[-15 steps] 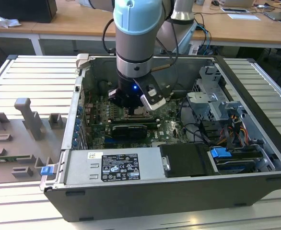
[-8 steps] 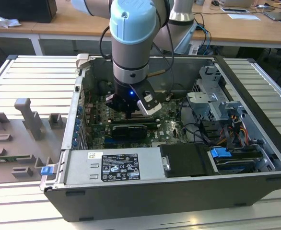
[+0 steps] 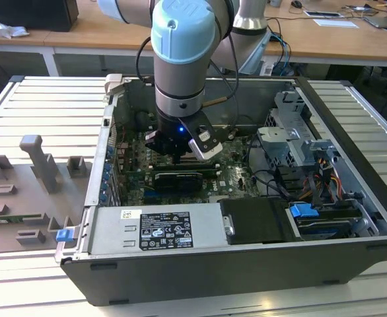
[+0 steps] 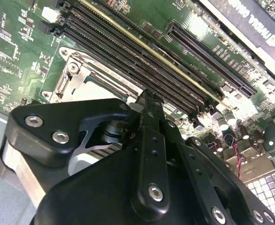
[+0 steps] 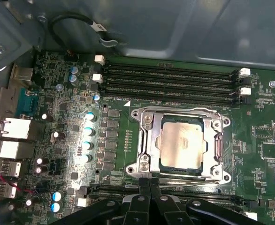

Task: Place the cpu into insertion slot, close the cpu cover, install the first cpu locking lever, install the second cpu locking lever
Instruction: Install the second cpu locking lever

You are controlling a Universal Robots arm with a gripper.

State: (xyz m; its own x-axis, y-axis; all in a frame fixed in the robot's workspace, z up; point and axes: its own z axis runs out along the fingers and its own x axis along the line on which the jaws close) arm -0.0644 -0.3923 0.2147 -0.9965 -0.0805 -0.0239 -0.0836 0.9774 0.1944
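Note:
In the first wrist view the cpu (image 5: 182, 143) lies pale and silvery in the insertion slot (image 5: 144, 164) on the green board. The cpu cover (image 5: 150, 138) is down flat around it, its cut-out framing the chip. One thin wire lever (image 5: 194, 177) runs along the socket edge closest to my gripper (image 5: 149, 182); a second lever (image 5: 175, 110) follows the opposite edge. My gripper's fingers are shut together, tips right at the near lever's end, nothing visible between them. In the second wrist view the shut gripper (image 4: 147, 96) hides most of the socket frame (image 4: 74, 70). The exterior view has my gripper (image 3: 177, 156) low inside the case.
Long black memory slots (image 5: 170, 79) run just past the socket. A long black card (image 3: 180, 178) lies beside my gripper. The drive cage (image 3: 292, 139) and cables fill the case on the exterior view's right; the power supply (image 3: 154, 231) sits in front. Grey fixtures (image 3: 35, 172) stand outside the case.

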